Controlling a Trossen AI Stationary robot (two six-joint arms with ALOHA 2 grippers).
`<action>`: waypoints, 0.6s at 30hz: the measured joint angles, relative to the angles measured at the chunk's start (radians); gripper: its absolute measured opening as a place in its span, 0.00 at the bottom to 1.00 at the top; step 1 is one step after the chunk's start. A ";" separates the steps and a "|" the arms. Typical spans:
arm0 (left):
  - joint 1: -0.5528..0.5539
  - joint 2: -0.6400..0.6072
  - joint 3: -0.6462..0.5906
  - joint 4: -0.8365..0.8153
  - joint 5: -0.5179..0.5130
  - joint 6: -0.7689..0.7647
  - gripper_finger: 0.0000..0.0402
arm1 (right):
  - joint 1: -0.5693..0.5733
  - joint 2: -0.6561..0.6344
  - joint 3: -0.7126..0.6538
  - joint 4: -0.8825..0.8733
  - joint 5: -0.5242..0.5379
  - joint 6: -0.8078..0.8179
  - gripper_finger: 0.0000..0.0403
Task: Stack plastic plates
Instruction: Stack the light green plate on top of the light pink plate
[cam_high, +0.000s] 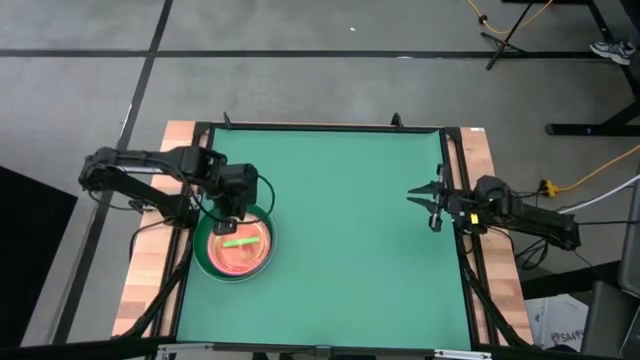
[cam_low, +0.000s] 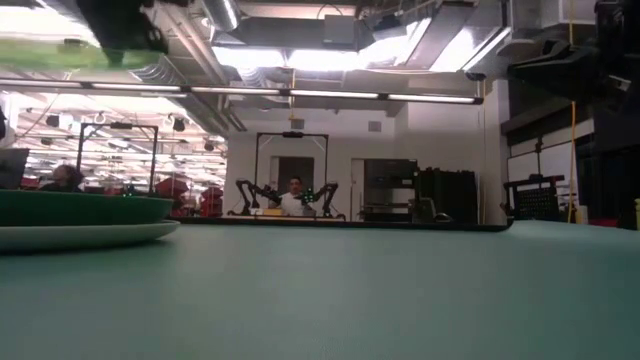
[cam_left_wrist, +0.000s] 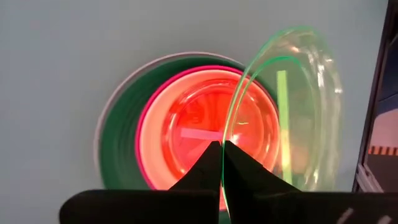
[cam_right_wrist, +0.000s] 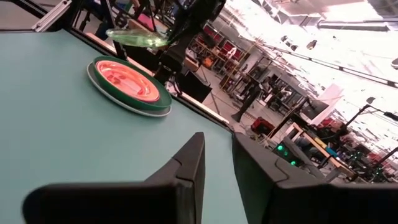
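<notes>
A stack of plastic plates lies on the green mat at the table's left. A pale plate is at the bottom, then dark green, magenta and translucent orange-red ones. The low view shows the stack's pale and dark green rims. My left gripper hangs over the stack, shut on a translucent lime-green plate, which the right wrist view shows above the stack. My right gripper waits at the table's right edge, pointing level, its fingers a little apart with nothing between them. My left gripper pinches the lime-green plate's rim between its two fingers, at their free ends. The fingers come steeply from above. The plate reaches out sideways from them, tilted, and is lifted clear over the stack.
Bare green mat fills the middle and right of the table. Black rails and wooden strips border both sides. Beyond the far edge the low view shows a person between two other robot arms.
</notes>
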 joint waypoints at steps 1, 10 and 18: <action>0.000 -0.010 -0.034 0.025 0.009 0.000 0.00 | 0.000 0.000 -0.005 0.002 0.000 0.000 0.19; 0.000 -0.062 -0.278 0.182 0.029 0.000 0.00 | 0.000 0.000 -0.063 0.080 -0.006 -0.001 0.19; 0.007 -0.065 -0.421 0.276 0.033 0.000 0.00 | 0.000 0.001 -0.128 0.165 -0.007 0.008 0.19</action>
